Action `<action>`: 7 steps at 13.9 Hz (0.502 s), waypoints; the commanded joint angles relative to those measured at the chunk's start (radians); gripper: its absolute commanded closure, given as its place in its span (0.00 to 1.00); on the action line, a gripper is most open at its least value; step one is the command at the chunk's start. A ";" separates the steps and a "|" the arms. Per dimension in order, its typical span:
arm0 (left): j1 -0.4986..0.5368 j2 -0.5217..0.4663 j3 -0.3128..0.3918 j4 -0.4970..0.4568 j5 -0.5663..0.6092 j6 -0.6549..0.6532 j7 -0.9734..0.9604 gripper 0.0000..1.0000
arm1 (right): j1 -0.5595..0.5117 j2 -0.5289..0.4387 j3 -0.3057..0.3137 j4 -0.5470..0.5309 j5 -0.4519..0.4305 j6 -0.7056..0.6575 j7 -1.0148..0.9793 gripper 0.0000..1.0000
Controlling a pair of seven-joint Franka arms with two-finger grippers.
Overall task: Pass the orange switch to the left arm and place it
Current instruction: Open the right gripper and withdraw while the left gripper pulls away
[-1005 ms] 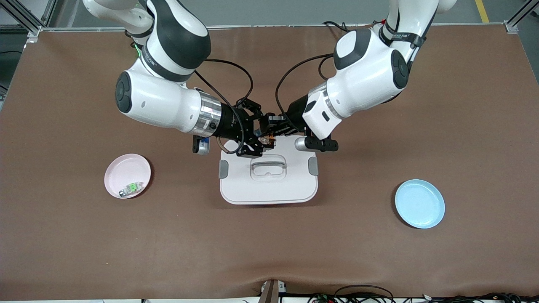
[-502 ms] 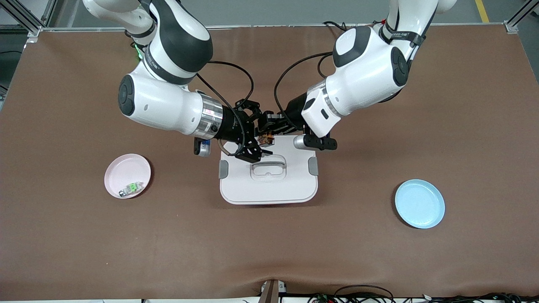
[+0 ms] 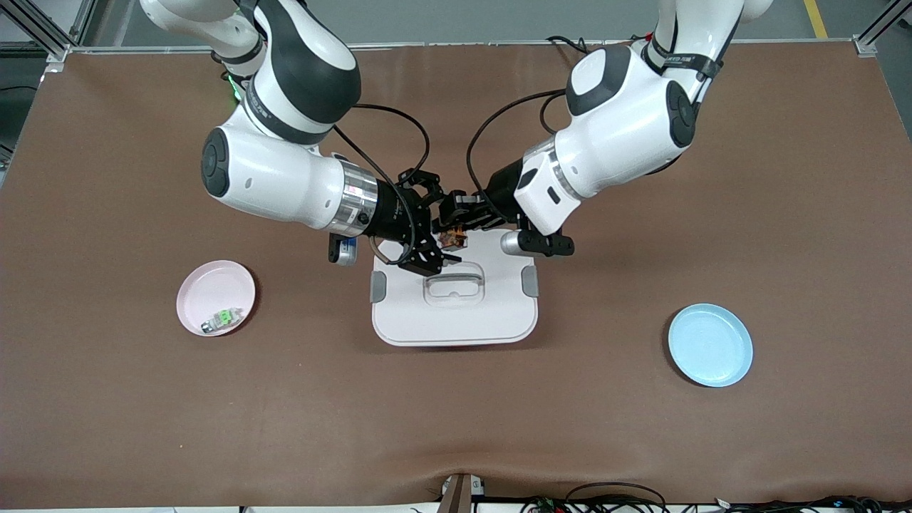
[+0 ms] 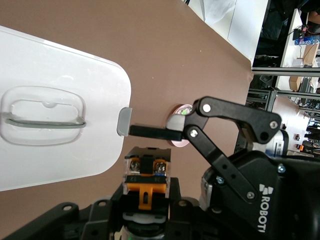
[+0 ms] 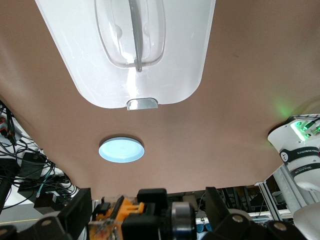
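The orange switch (image 3: 450, 238) hangs over the edge of the white box (image 3: 456, 317) that lies farther from the front camera. My left gripper (image 3: 462, 216) is shut on it; in the left wrist view the switch (image 4: 146, 176) sits between that gripper's (image 4: 146, 194) jaws. My right gripper (image 3: 432, 228) is open, its fingers spread wide on either side of the switch without touching it. In the right wrist view the switch (image 5: 112, 212) shows between the spread fingers of the right gripper (image 5: 146, 201).
A pink plate (image 3: 206, 285) toward the right arm's end holds a green-and-clear component (image 3: 222, 318). A blue plate (image 3: 710, 345) lies toward the left arm's end. The box (image 4: 60, 145) has grey side latches and a clear lid handle.
My right gripper has opened and let go of the switch. The left gripper stays shut on it, and both arms have barely shifted.
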 commanded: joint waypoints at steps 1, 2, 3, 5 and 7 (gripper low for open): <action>0.060 -0.046 0.004 0.000 -0.007 -0.115 -0.008 0.95 | 0.009 0.009 -0.005 0.022 -0.024 0.004 0.010 0.00; 0.089 -0.062 0.006 0.001 -0.005 -0.164 -0.008 0.95 | 0.004 0.009 -0.005 0.022 -0.028 0.002 0.009 0.00; 0.115 -0.079 0.009 0.001 0.014 -0.217 -0.008 0.95 | 0.001 0.009 -0.005 0.022 -0.037 0.001 0.001 0.00; 0.149 -0.121 0.007 0.000 0.115 -0.283 -0.013 0.95 | -0.008 0.006 -0.006 0.022 -0.060 -0.008 -0.035 0.00; 0.150 -0.154 0.009 0.000 0.284 -0.359 -0.019 0.95 | -0.031 0.008 -0.006 0.022 -0.062 -0.027 -0.078 0.00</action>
